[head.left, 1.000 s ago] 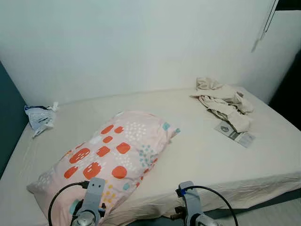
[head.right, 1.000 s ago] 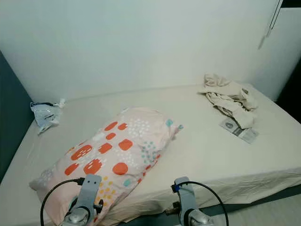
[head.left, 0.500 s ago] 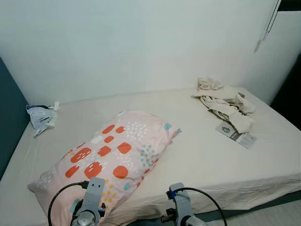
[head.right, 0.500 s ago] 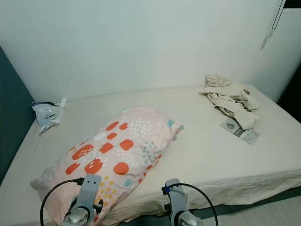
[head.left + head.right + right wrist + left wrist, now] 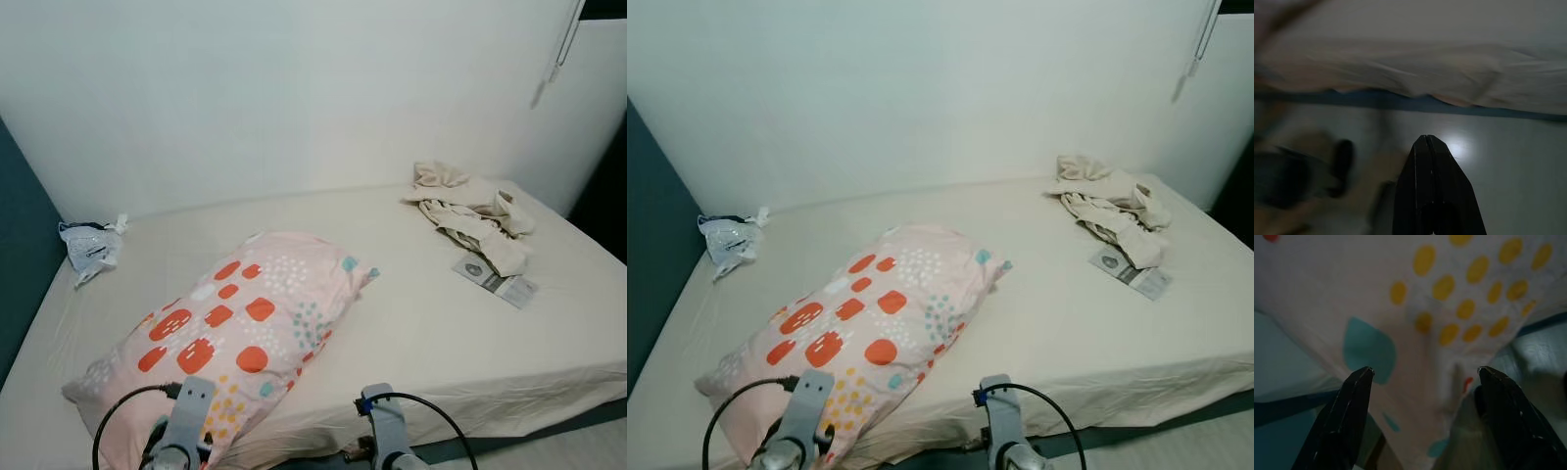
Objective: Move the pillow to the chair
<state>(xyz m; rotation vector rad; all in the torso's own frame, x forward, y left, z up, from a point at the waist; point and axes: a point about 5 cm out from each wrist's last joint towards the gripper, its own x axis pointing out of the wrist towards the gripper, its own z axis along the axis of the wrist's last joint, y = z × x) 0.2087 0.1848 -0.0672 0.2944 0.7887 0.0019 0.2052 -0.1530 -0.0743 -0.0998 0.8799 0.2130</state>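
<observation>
Pink patterned pillow (image 5: 230, 338) lay on the bed (image 5: 421, 323), not yet lifted, and no chair was visible.

Nothing of the move looked done: the pillow rested flat near the bed's front-left corner, its long axis running diagonally from that corner toward the middle of the bed, the far end pointing at the back-right. The left tool (image 5: 1422, 374) stood with fingers spread wide around the pillow's near corner fabric, not yet pinching it. The right tool (image 5: 1426, 139) had its fingers pressed together, empty, low beside the bed's front edge. Grasping, lifting and carrying all remained.
</observation>
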